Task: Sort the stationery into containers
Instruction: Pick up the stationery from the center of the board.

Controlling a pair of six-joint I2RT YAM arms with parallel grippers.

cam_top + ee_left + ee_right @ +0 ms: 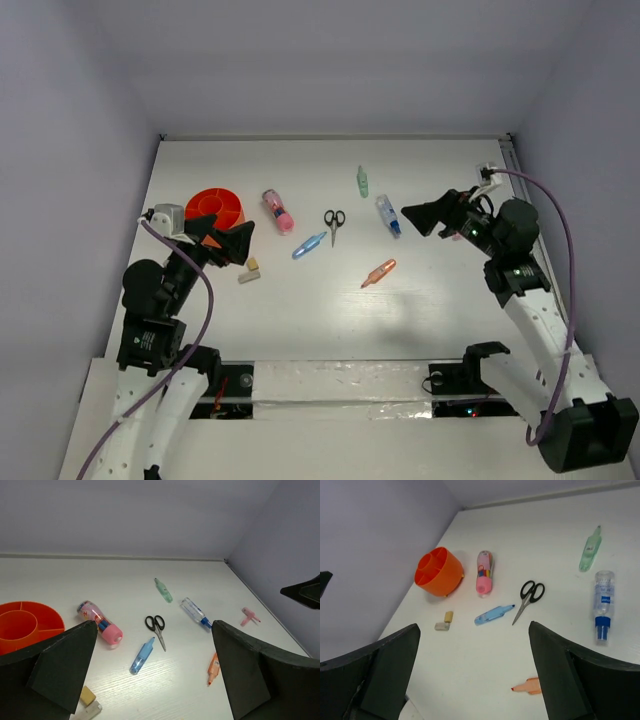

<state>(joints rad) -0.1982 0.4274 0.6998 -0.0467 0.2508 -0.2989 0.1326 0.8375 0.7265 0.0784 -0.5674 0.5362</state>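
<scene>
Top external view, taking the scissors [334, 224] as the middle of the dial with 12 pointing away from the arm bases: nothing looks sorted yet. The orange cup [215, 207] sits far out at 9 o'clock; both wrist views look into its dividers, and the parts they show look bare. Everything else is lying loose on the surface [450, 300]:

- the pink tube [277, 211] is at 9, between the scissors and the cup
- the green marker [362, 181] is at 1
- the blue-white marker [388, 216] is at 3
- the light blue marker [309, 245] is close in at 8
- the orange marker [379, 272] is between 4 and 5
- the small beige piece [249, 272] is further out at 8

The left claw [228, 243] is spread wide with nothing in it; it hangs just beside the cup, near the beige piece. The right claw [420, 218] is also wide open and empty, with its tips near the blue-white marker. So I'd say zero items are done and the whole lot is left; my guess is each arm starts with whatever's nearest.
</scene>
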